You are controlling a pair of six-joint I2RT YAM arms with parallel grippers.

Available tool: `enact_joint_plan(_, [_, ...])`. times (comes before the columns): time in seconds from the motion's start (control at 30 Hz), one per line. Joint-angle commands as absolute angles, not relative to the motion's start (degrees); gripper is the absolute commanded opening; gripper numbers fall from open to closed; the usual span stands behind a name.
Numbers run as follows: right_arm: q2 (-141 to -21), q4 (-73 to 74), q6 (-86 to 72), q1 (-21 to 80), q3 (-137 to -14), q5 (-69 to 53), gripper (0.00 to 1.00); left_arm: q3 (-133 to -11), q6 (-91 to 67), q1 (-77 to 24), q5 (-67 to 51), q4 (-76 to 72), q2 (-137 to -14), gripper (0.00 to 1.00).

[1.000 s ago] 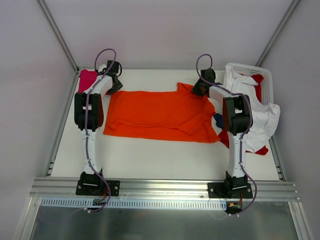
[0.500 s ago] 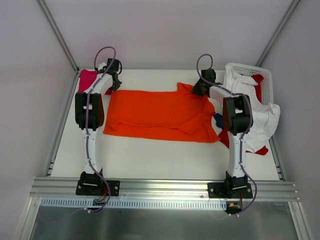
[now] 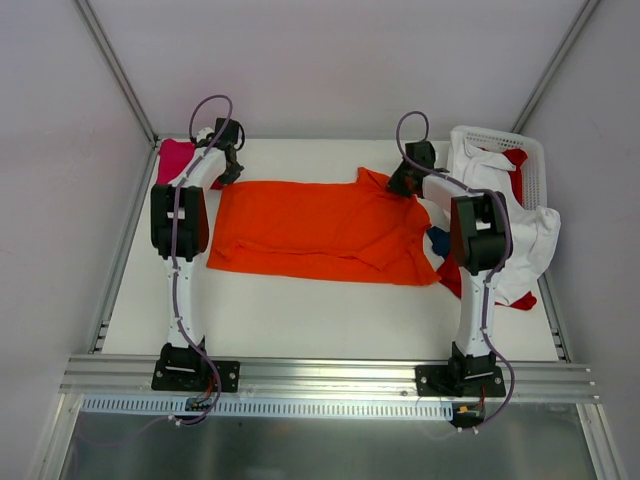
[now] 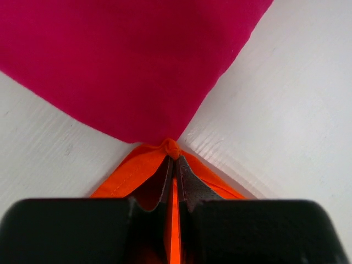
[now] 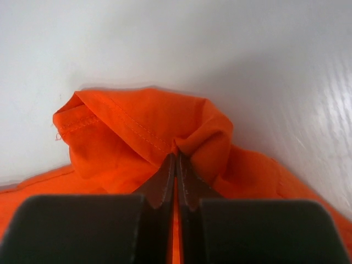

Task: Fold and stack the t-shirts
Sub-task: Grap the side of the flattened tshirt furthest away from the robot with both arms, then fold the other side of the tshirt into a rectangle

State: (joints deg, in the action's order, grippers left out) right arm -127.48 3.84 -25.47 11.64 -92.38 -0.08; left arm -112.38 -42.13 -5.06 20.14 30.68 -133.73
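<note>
Both tools [image 4: 173,158] [image 5: 176,158] on orange t-shirt [image 3: 310,225] corners

White slotted basket [image 3: 534,166] at the table's [image 3: 300,310] far right corner; metal rail [image 3: 330,372] along near edge

Orange t-shirt [image 3: 320,230] lies spread flat across the middle of the white surface [image 3: 320,310], long axis left to right, with some cloth doubled over near its right end. Left hand [image 3: 229,168] is at the shirt's far-left corner. Right hand [image 3: 402,183] is at its far-right corner, where the cloth is bunched. Finger state not resolvable from above. Magenta-pink t-shirt [image 3: 173,158] is in the far-left corner, partly behind the left arm. White slotted basket [image 3: 532,150] stands in the far-right corner. White t-shirt [image 3: 535,235] spills over its near rim. Red t-shirt [image 3: 452,282] and dark blue t-shirt [image 3: 437,241] show just beside the right arm.
</note>
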Motion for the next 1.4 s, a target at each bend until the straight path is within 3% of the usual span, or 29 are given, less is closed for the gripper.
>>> enact_joint_plan(0.0, [-119.9,5.5,-25.5,11.0,-89.8,1.1,0.00,-110.7,-40.3,-5.7,22.2,32.0,-126.0,0.00])
enact_joint_plan(0.73, [-92.7,8.5,-22.9,14.6,-73.9,6.9,0.01,-89.6,-41.2,-7.7,25.0,31.9,-102.1,0.00])
enact_joint_plan(1.37, [-72.6,12.3,-22.1,16.4,-54.2,11.2,0.01,-76.8,-41.6,-7.3,26.8,30.5,-96.7,0.00])
